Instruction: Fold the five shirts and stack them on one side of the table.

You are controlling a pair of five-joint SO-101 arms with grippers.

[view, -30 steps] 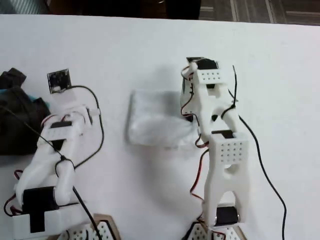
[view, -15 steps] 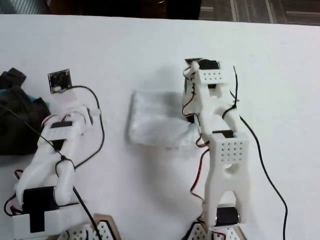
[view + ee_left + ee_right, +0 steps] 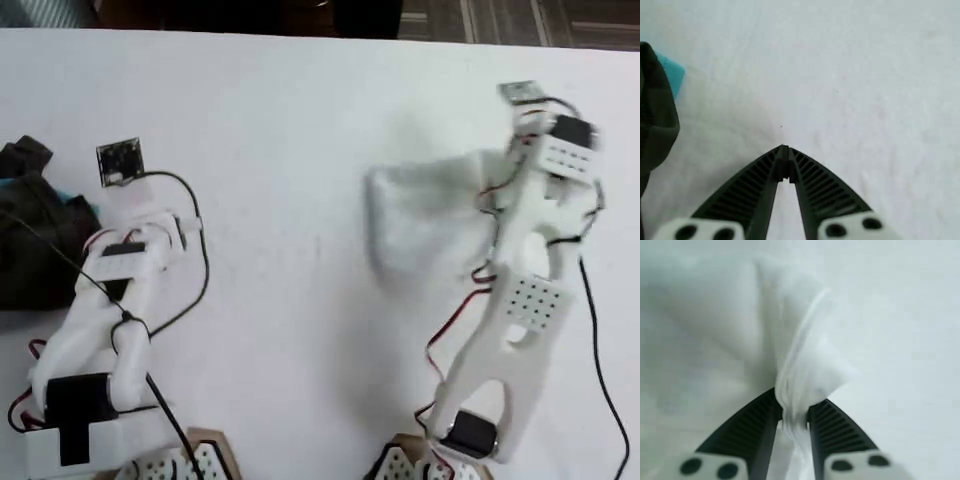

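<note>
- Here the white fabric shirt (image 3: 420, 220) hangs bunched over the right half of the white table (image 3: 300, 100), with one gathered edge pinched in the right gripper (image 3: 792, 407), whose jaws are clamped on the cloth
- The cloth trails from that claw toward the table's middle, so the right arm (image 3: 520, 300) is much the nearer, and laying it flat likely turns on that trailing side
- Its long axis and folds are hard to make out, white on white
- The left gripper (image 3: 784, 150) is closed on nothing, near a dark heap of clothes (image 3: 30, 230) cut off at the table's left edge
</note>
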